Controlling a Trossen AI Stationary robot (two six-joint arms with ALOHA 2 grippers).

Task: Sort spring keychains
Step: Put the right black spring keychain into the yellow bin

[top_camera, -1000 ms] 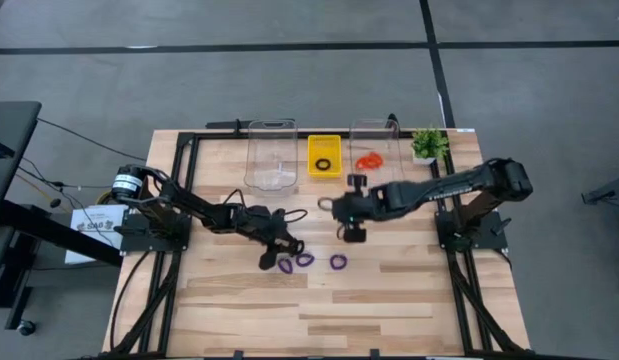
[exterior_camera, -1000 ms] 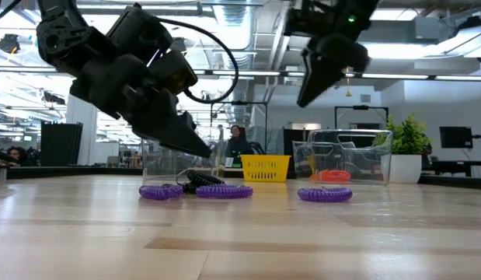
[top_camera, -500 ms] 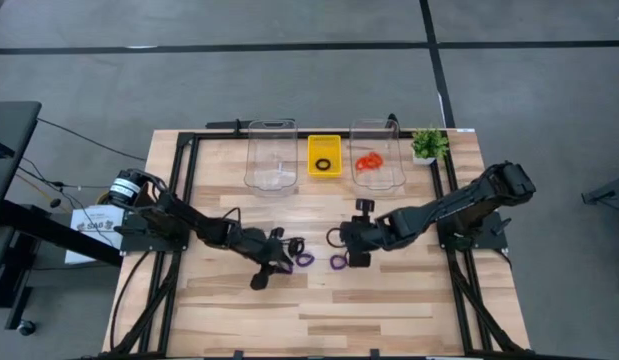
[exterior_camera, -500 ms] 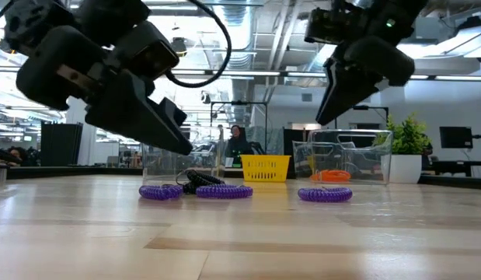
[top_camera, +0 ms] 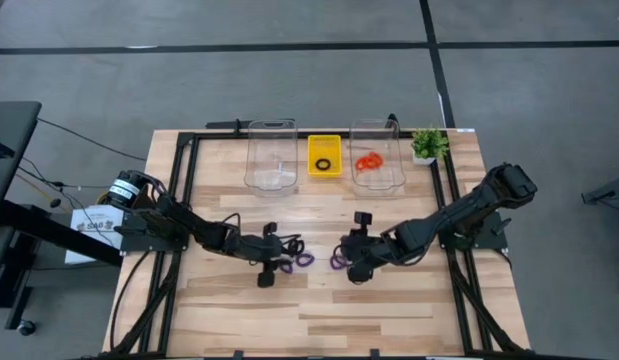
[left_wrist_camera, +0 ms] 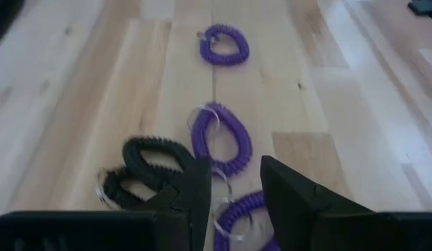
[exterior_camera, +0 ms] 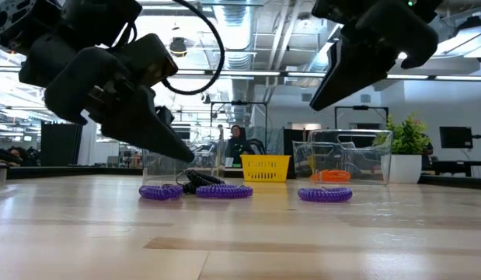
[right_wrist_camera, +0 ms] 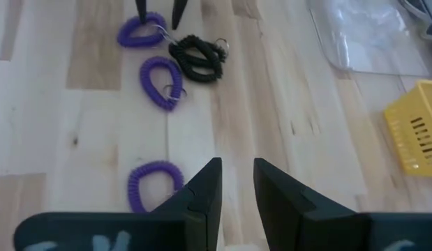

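Note:
Three purple spring keychains lie flat in a row on the table: left (top_camera: 287,266), middle (top_camera: 305,259), right (top_camera: 338,262). A black one (top_camera: 292,243) lies just behind them. My left gripper (left_wrist_camera: 233,181) is open, its fingers standing either side of the left purple keychain (left_wrist_camera: 245,209) and, in the low view, above it (exterior_camera: 182,152). My right gripper (right_wrist_camera: 236,174) is open and hovers higher (exterior_camera: 322,97), with the right purple keychain (right_wrist_camera: 154,185) just beside one finger. Orange keychains (top_camera: 368,161) lie in the right clear bin, and a black one (top_camera: 323,164) in the yellow tray.
Along the far edge stand a clear bin (top_camera: 271,155), the yellow tray (top_camera: 324,145), a second clear bin (top_camera: 379,175) and a small potted plant (top_camera: 427,145). Bare wood stretches toward the near edge. People and desks show in the room beyond the table.
My right gripper has moved toward the near edge, from mid-table to just beside the right purple keychain. My left gripper has shifted toward the near edge and over the left purple keychain. The keychains have stayed where they were.

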